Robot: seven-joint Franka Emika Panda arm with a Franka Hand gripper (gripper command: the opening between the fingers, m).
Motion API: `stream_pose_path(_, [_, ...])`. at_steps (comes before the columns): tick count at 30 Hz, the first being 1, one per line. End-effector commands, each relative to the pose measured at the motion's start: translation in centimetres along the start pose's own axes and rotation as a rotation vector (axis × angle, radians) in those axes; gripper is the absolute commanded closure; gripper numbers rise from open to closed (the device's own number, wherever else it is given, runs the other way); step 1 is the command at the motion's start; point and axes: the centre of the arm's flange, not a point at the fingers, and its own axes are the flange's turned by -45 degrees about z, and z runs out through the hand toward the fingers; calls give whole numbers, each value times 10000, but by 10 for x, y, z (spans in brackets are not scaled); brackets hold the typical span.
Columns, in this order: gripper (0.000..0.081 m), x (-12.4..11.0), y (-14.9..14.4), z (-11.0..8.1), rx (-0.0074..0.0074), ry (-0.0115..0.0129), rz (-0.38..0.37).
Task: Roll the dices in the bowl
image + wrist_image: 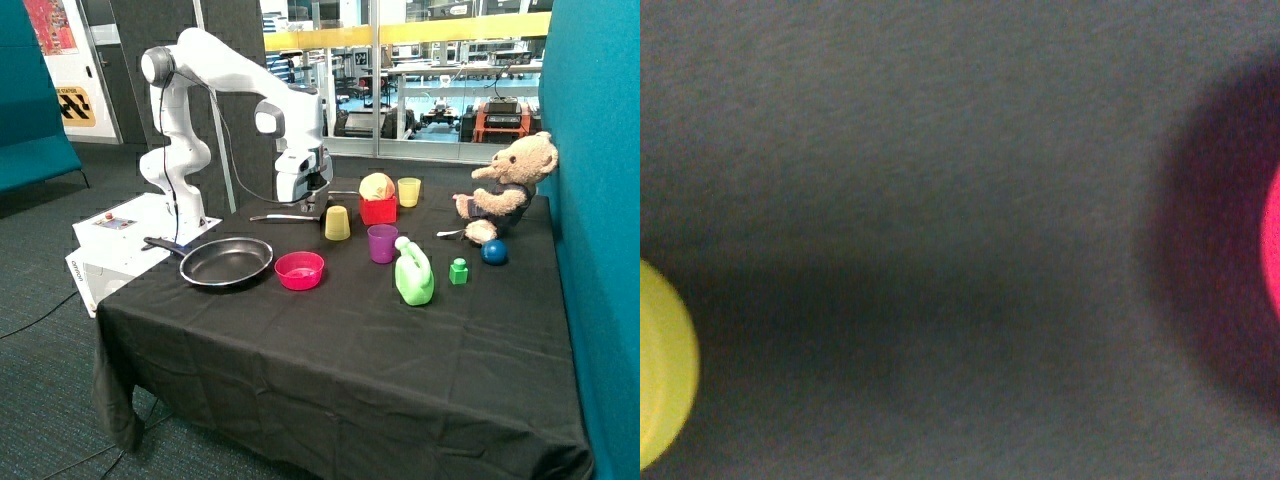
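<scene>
Cloth fills my wrist view: dark tablecloth with only a yellow curve at the lower left edge and a pink-magenta curve at the right edge; no fingers of mine appear there. The outside view gives the full layout. My gripper hangs above the cloth near the frame's centre, just left of the upturned yellow cup. How far it is open I cannot tell, and I see nothing in its hold. The bowl sits just below centre, small, shallow, pink-magenta, upright, beside the black frying pan to its left. The dices I cannot make out in either view. Right of centre stand a purple cup, a green jug and, upper right, a teddy bear.
</scene>
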Motion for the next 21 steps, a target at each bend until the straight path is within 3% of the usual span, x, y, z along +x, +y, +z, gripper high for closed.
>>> stream_pose_path(1, [808, 11, 38, 4, 45, -7, 483])
stream_pose_path(11, [808, 21, 76, -2, 45, -8, 1146])
stream_pose_path(21, [808, 21, 87, 7, 44, -8, 1262])
